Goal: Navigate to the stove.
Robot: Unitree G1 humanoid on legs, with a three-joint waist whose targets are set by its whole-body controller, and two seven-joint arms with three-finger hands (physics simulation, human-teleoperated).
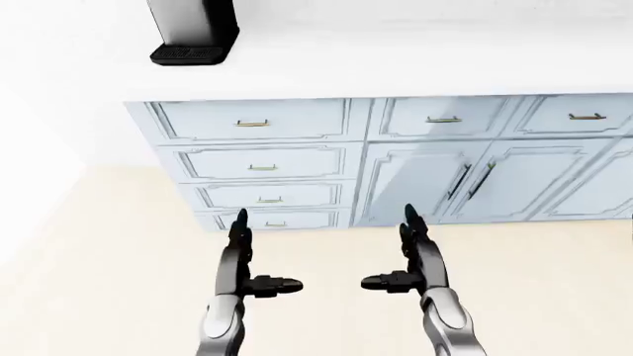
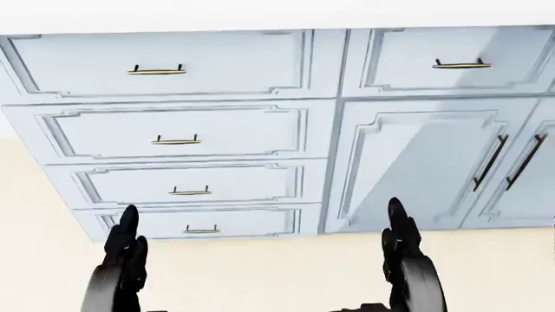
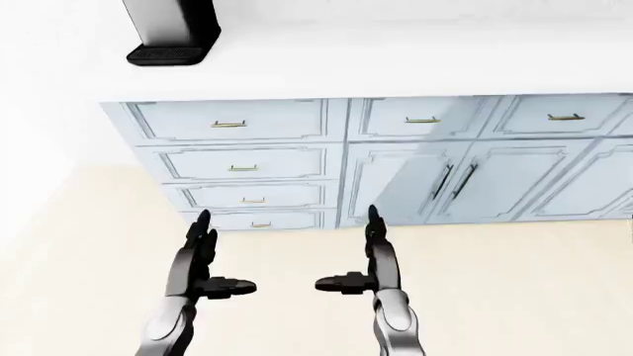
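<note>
- Blue drawers (image 1: 259, 162) and doors (image 1: 465, 182) sit under a white countertop (image 1: 395, 67).
- Dark machine (image 1: 193, 30) is cut off at the top.
- Left hand (image 1: 246, 259) and right hand (image 1: 410, 256) are wide, holding nothing.

Dark appliance (image 1: 193, 33) on white countertop (image 1: 415, 63), upper left of left-eye view: top cut off, type indeterminate. Cabinet run (image 1: 395, 163): right end cropped. Both forearms: cut by bottom edge. Stove: not visible.
</note>
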